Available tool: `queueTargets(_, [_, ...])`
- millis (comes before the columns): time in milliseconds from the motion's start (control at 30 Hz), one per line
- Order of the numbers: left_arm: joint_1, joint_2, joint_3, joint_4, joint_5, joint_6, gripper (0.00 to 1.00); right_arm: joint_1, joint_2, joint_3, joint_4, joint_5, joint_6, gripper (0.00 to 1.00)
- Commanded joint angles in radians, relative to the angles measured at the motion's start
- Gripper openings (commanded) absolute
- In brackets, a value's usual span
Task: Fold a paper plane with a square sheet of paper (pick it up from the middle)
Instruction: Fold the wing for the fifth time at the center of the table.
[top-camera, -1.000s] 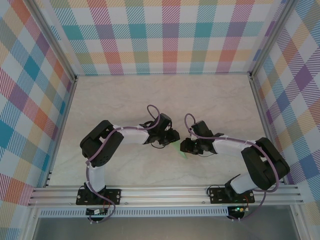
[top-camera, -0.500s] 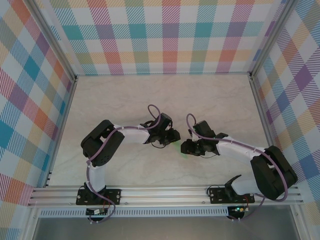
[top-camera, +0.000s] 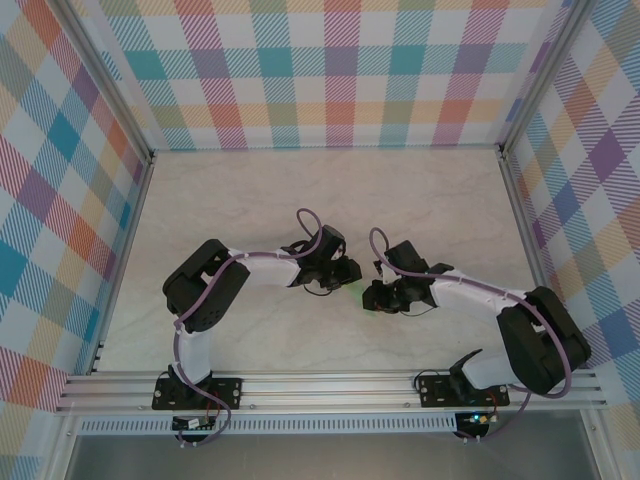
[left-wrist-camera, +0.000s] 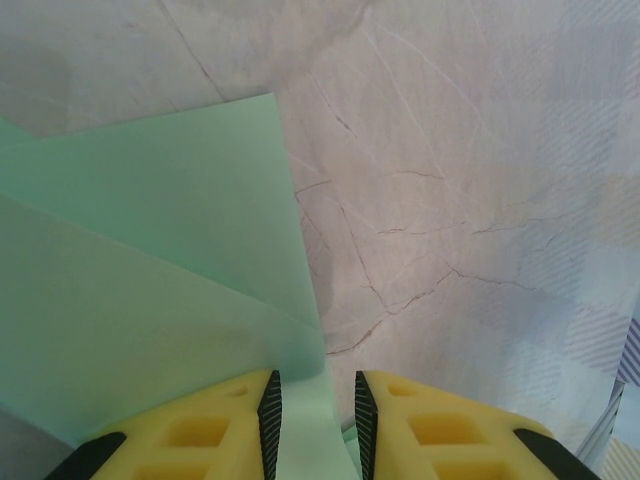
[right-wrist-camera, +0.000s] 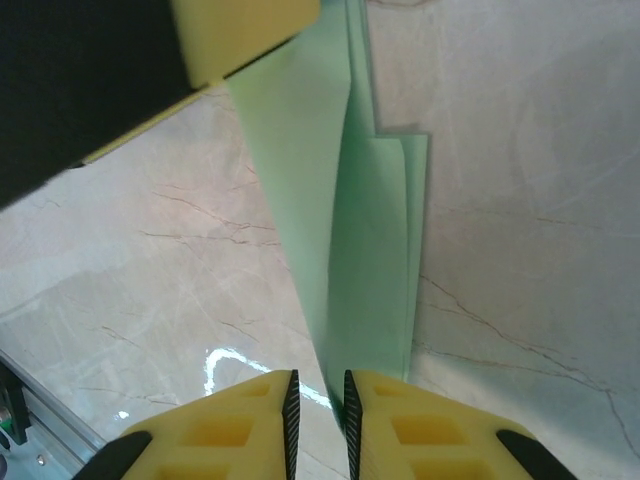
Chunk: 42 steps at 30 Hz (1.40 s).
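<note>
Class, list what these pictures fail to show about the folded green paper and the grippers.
1. Top external view: the pale mint-green folded paper plane is a sliver; the left gripper and right gripper cover the rest.
2. Left wrist view: frame edges cut off its outline; the left gripper covers its near end.
3. Right wrist view: whether the right gripper pinches it; the contact sits at the bottom edge.

Plaid walls (top-camera: 330, 70) in pastel stripes are enclosing a pale marble surface (top-camera: 250, 190), with an aluminium rail (top-camera: 330, 385) running along its near edge.
</note>
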Motion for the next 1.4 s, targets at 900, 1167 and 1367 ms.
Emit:
queueTargets(900, [0.007, 0.025, 0.02, -0.022, 0.025, 0.02, 0.28, 0.002, 0.02, 0.049, -0.079, 0.023, -0.079, 0.3])
queueTargets(1167, [0.006, 0.025, 0.027, -0.03, 0.025, 0.023, 0.28, 0.004, 0.037, 0.062, -0.086, 0.027, -0.101, 0.3])
queueTargets(1367, [0.006, 0.025, 0.026, -0.031, 0.028, 0.02, 0.28, 0.003, 0.056, 0.075, -0.088, 0.031, -0.107, 0.24])
